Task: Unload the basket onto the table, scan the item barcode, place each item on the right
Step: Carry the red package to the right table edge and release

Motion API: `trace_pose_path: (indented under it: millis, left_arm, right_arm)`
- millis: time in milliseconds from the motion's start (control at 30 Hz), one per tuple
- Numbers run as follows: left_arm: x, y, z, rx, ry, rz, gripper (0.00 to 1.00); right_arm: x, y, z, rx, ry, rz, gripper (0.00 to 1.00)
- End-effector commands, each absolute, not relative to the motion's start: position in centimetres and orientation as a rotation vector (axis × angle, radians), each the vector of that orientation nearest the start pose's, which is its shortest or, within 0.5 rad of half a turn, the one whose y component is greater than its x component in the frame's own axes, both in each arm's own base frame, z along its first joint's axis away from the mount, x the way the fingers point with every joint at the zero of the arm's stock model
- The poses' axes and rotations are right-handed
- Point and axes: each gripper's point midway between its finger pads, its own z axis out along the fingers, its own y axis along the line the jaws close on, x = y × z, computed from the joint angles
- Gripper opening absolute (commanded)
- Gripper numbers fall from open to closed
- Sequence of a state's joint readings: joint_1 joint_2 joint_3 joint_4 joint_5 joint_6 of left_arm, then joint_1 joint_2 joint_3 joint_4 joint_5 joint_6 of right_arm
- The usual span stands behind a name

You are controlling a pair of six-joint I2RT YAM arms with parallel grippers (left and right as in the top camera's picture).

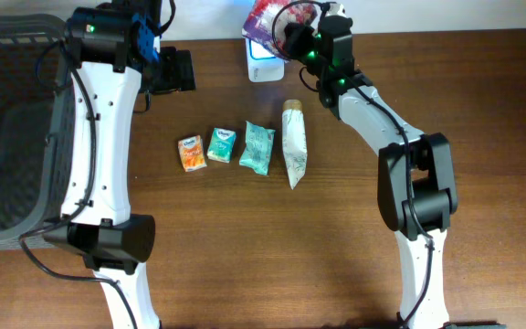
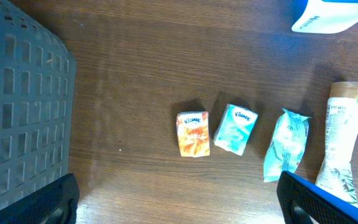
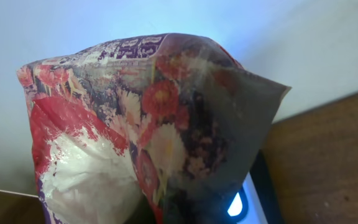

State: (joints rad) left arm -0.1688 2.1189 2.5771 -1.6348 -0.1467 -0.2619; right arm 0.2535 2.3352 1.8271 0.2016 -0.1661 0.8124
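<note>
- L arm (image 1: 99, 137): white rounded links; black joint housings; thin black cable (image 1: 73, 100) alongside; small dark dots down the link
- L wrist: blue block (image 1: 142, 37); green LED (image 1: 89, 28)
- R arm (image 1: 373, 114): white links; black joints; green LEDs (image 1: 313, 57)

Packets (image 1: 256, 146) crowd before scanner (image 1: 265, 68); bare table (image 1: 272, 260) nearer front.

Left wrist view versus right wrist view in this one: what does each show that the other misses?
Only the left wrist view: the grey basket, and a row of orange pack, teal pack, light-blue pouch and white tube lying on the table. Only the right wrist view: the floral packet, close up, filling most of the picture against a pale wall. Both: the white scanner and the brown table.
</note>
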Motion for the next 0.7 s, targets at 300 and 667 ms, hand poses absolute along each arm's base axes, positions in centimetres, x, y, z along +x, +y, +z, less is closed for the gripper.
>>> trace_pose_path:
  millis: [300,667]
  left_arm:
    - [44.2,-4.9,28.2,-0.177,2.7,0.071,0.99]
    - [44.2,-4.9,28.2,-0.177,2.7,0.071,0.99]
  right_arm:
    - [65.0,19.5,18.4,0.396,1.95,0.934,0.04]
    - [56.7,-15.1,14.4,1.5,1.96,0.705,0.04]
